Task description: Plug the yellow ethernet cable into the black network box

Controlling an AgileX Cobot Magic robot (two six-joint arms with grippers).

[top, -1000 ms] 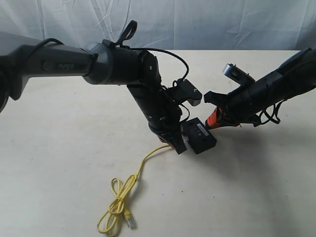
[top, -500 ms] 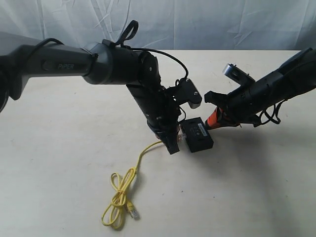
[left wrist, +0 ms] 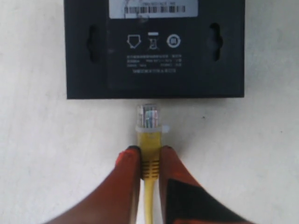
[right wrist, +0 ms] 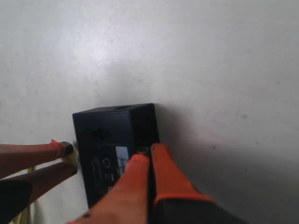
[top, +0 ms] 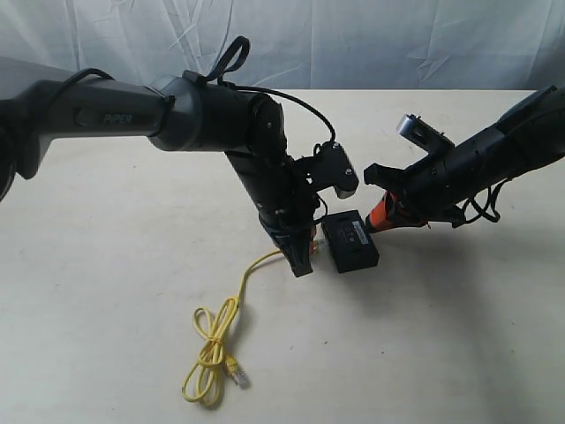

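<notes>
On pale counter (top: 115, 291), grips yellow ethernet cable (left wrist: 149, 133) in left pincer (left wrist: 148, 153), plug just short of black network box (left wrist: 154, 51); touches box with clenched right pincer (right wrist: 149, 157).

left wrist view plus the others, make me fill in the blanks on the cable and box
The left gripper holds the yellow ethernet cable in its jaws, just behind its clear ___. That end faces the black network box but sits ___ it. The right gripper touches the box with ___ jaws.
Missing: plug; outside; orange
</notes>
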